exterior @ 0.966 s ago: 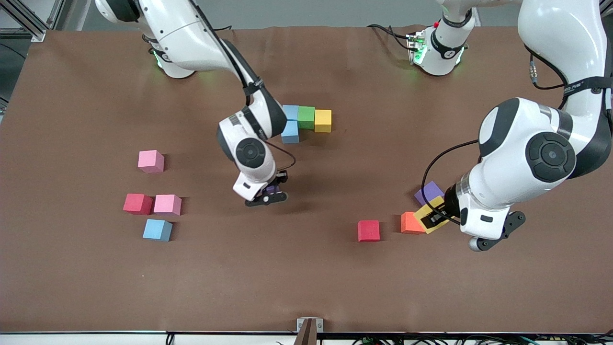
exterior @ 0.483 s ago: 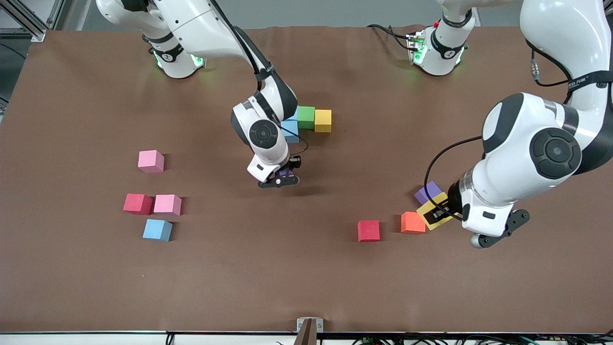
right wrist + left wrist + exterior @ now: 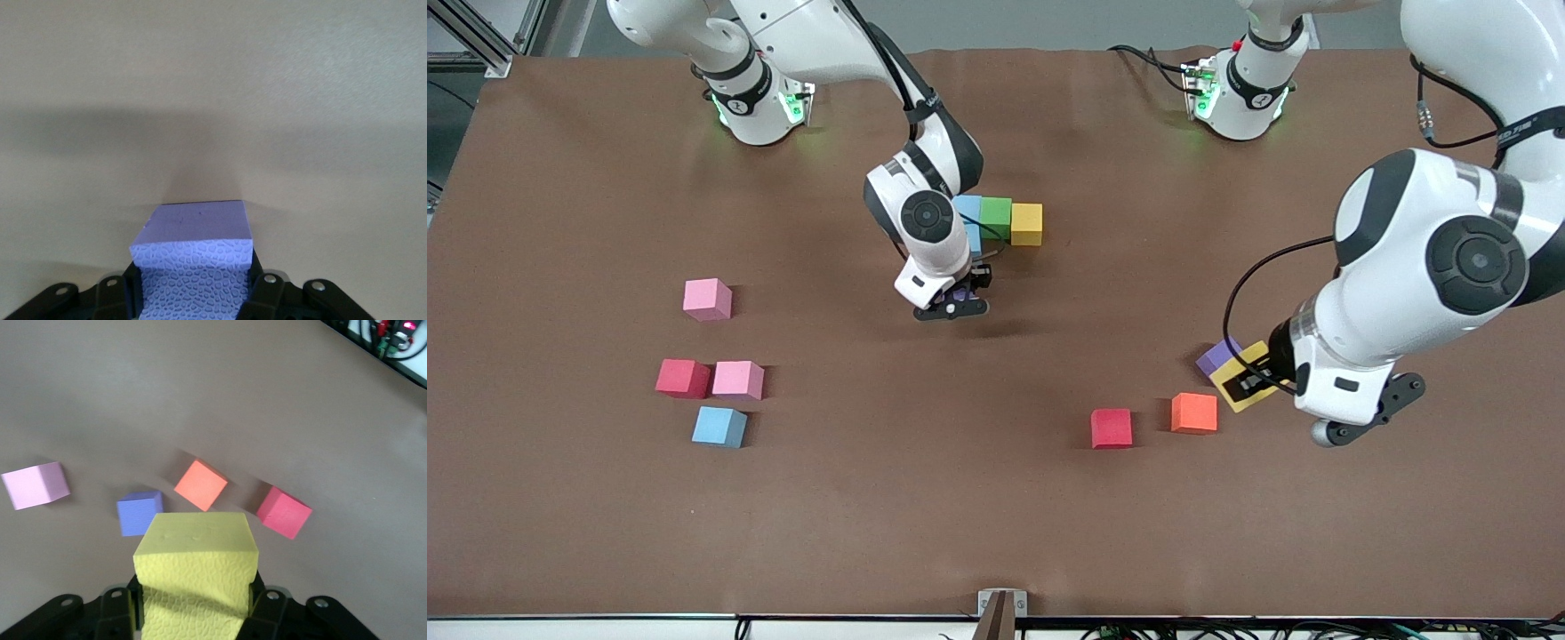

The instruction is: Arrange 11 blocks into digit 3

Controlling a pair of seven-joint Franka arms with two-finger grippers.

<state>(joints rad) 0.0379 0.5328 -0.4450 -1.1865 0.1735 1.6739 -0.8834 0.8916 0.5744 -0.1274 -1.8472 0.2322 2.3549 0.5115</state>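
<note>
Loose blocks, right arm's end: pink block (image 3: pixel 707 299), red block (image 3: pixel 682 378) touching second pink block (image 3: pixel 738 380), blue block (image 3: pixel 719 427).
Right tool (image 3: pixel 951 302): clamped on purple block (image 3: pixel 193 257), over bare surface (image 3: pixel 996 498).
Digit 3: two blue cubes (image 3: pixel 967 207), green cube (image 3: pixel 996 217), yellow cube (image 3: pixel 1027 223), touching.
Left tool (image 3: pixel 1258 384): clamped on yellow block (image 3: pixel 197 570), high above table.

High front camera, two wrist cameras.
Looking down across table (image 3: pixel 605 533) toward arm bases; right wrist view close above tabletop, left high above, both within front coverage.
</note>
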